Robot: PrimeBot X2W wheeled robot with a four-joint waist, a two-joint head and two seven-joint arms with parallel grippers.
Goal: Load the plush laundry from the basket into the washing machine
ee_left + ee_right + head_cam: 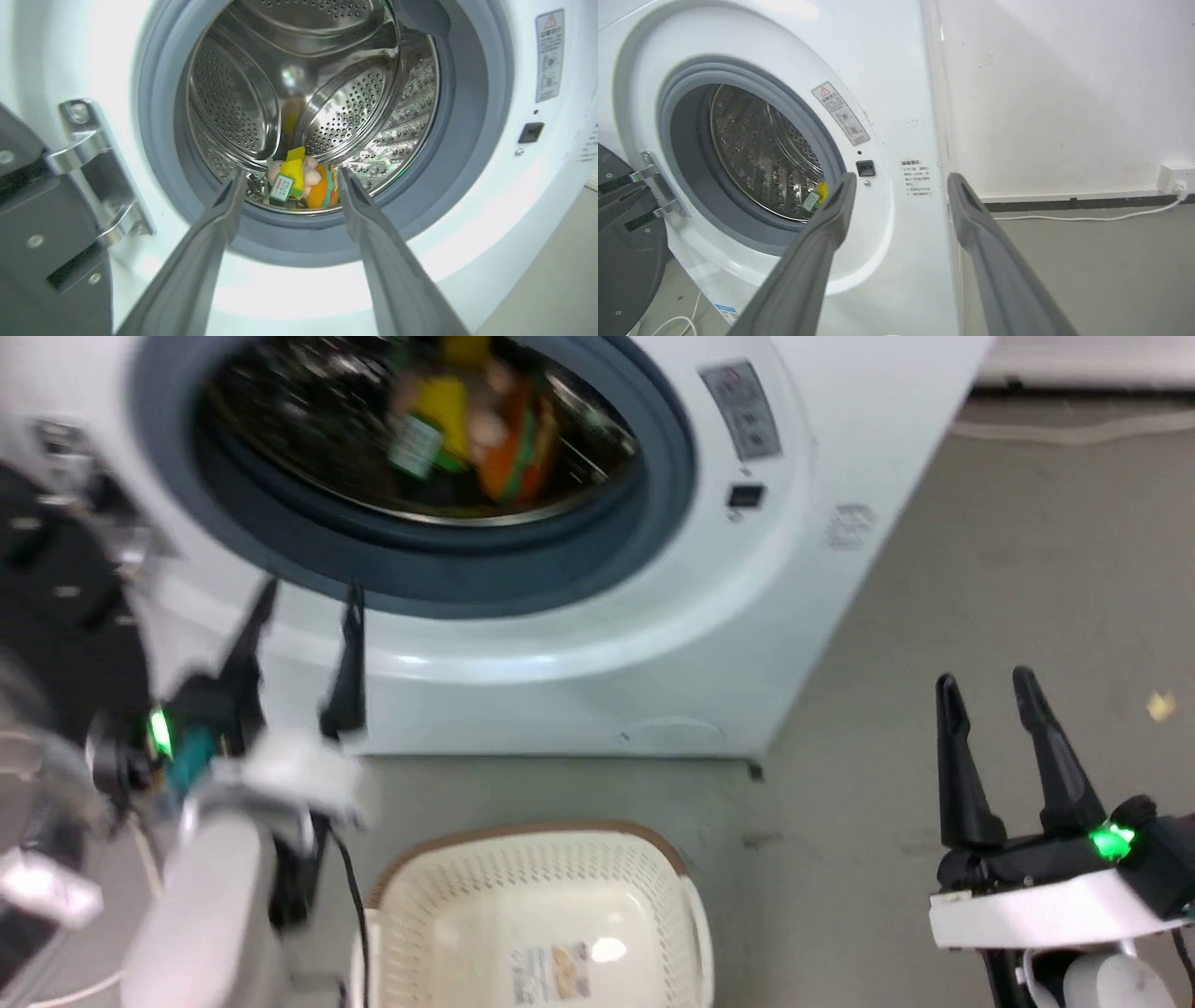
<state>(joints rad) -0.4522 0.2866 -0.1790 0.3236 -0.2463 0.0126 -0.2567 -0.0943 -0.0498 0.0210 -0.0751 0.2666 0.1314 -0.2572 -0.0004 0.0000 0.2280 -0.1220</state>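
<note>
The plush laundry (303,182), orange hamburger with pink figure, yellow cloth and green-white tag, lies at the bottom of the steel drum inside the washing machine (653,644); it is blurred in the head view as plush laundry (476,425), and its yellow edge (821,192) peeks out in the right wrist view. My left gripper (310,590) is open and empty just below the grey door ring, fingers pointing at the opening. The basket (448,887) sits on the floor in front of the machine, nothing plush inside. My right gripper (985,689) is open and empty over the floor at right.
The black-framed door (56,616) stands swung open at left, its metal hinge (93,154) beside my left gripper. A white wall, a socket (1176,179) and a cable (1064,218) run along the floor right of the machine. Grey floor (1027,569) lies open at right.
</note>
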